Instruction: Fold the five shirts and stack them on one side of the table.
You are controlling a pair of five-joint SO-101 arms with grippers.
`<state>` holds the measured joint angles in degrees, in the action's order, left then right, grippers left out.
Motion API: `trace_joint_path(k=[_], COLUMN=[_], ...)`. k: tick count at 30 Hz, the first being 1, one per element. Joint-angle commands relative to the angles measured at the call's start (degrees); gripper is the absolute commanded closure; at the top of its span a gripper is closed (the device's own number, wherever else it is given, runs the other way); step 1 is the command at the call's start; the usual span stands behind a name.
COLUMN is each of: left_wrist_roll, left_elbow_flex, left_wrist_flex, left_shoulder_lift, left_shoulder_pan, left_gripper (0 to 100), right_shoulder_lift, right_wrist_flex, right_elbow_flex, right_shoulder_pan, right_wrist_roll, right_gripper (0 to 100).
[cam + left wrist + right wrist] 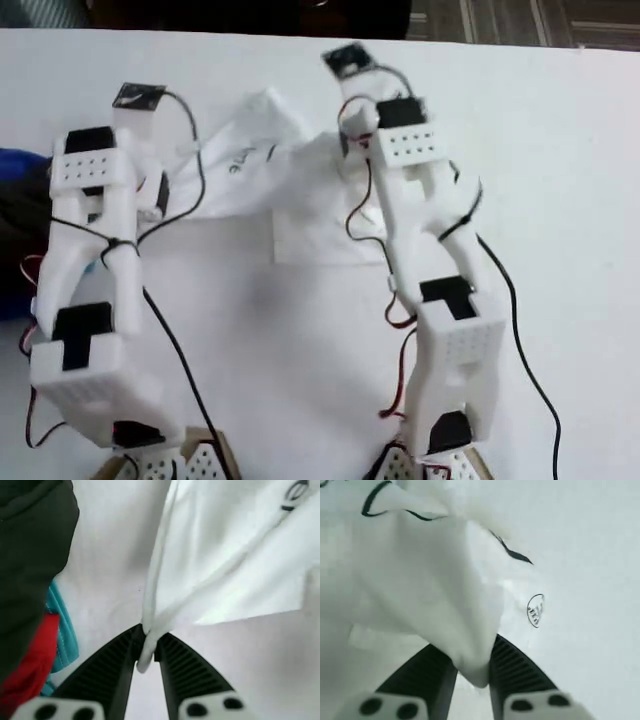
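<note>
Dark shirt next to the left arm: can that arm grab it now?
Probably not yet. The left pincer is shut on the white shirt at its edge, so it is full. The dark shirt lies close by, with nothing between.

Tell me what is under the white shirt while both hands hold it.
The white table shows beneath the lifted edges of the white shirt, which the left hand and right hand each pinch. Whatever its flat part covers is hidden.

You've got a plain white worktop w/ a white shirt lying rumpled around the middle, plus a dark/blue/red clothes pile at the left arm's edge.
</note>
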<state>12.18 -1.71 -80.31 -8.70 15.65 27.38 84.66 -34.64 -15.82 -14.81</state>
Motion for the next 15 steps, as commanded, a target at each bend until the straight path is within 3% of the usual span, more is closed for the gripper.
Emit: trace_joint_path(k=[1, 8, 15], left_wrist_roll=[-0.3, 0.1, 0.1], left_elbow_flex=[-4.5, -5.1, -5.0], left_wrist_flex=[-4.9, -12.1, -17.6], left_shoulder_lift=[9.2, 24.0, 33.3], left_shoulder_pan=[-2.9, -4.7, -4.5], left_gripper=[98, 98, 98], right_shoulder_lift=[-7.3, -15.6, -32.8], right_wrist_flex=[5.8, 16.5, 16.7], right_elbow_flex=[-8.0, -10.7, 5.5], right_shoulder_pan=[0.7, 0.0, -4.4], right_wrist_roll=[-0.5, -0.6, -3.8], right_gripper=[97.9, 97.9, 97.9])
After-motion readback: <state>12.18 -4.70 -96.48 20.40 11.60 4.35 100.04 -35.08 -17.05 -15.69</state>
